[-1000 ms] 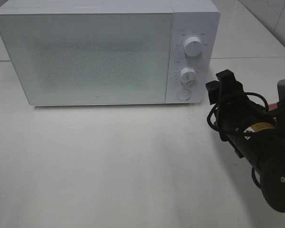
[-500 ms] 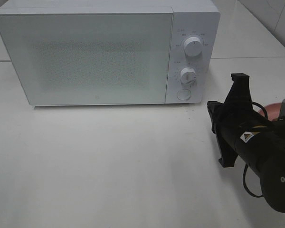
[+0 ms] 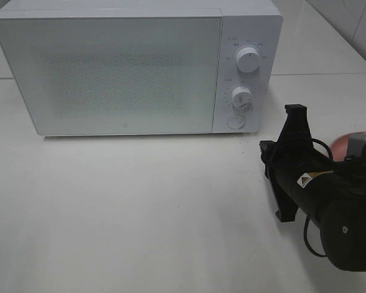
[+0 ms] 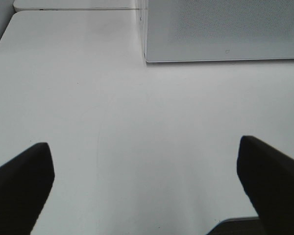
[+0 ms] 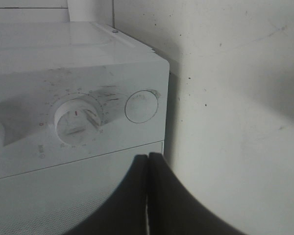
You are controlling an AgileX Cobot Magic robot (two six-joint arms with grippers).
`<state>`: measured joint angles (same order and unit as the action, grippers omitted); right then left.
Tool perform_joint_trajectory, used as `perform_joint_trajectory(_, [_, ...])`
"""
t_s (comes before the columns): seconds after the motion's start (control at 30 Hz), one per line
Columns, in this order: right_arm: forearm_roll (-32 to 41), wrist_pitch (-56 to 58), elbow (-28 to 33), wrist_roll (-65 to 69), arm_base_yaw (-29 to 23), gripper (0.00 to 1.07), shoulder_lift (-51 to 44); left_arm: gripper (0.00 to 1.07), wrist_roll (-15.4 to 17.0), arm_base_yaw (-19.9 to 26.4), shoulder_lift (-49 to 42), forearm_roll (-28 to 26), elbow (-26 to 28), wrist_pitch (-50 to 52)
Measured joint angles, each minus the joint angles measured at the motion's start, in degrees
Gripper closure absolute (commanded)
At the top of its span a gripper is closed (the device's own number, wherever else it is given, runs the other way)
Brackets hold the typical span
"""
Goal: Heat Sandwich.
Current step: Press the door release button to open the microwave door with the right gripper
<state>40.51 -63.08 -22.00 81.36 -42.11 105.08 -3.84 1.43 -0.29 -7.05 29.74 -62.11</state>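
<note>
White desk (image 3: 140, 213) against pale wall tiles, white microwave (image 3: 110, 73) at the back, door fully closed, frosted front, can't see inside. 2 knobs plus 1 round button (image 3: 235, 121) run down the microwave's control strip, the button lowest. Right hand (image 5: 148, 161) sits just right of the microwave's lower front corner, fingers pressed together with nothing between them, tips aimed at the control strip close to the round button, no contact visible. The right wrist view shows the button (image 5: 141, 106) and the lower knob (image 5: 78, 117) close up, so the hand is near but apart from them. Left hand (image 4: 147, 186) has its fingers spread wide, holding nothing, hovering over bare desk in front of the microwave's left front corner. Only the rim of the pink plate (image 3: 344, 141) shows, on the desk to the right of the microwave, behind the right arm. Sandwich not visible in any view. It is probably on that plate, hidden by the arm, but can't confirm. Progress: looks like the very start, nothing loaded as far as the views show. The closed fingers suggest a poke at the round button to pop the door. Left to do: open the door, move the sandwich inside, shut the door, set the knobs.
</note>
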Motion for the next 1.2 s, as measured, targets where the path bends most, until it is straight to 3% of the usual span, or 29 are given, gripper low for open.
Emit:
perform_joint_trajectory(0.27, [-1.15,0.40,-3.21,0.00,1.55,1.07,3.50,0.10,0.00,0.00,0.00,0.00,0.00,0.00])
perform_joint_trajectory(0.73, [-5.96,8.02,-12.09,-4.30,9.45,1.07,7.05,0.10,0.00,0.00,0.00,0.00,0.00,0.00])
perform_joint_trajectory(1.2, [-8.14,10.14,-21.14,-4.53,10.60,1.07,14.21,0.10,0.00,0.00,0.00,0.00,0.00,0.00])
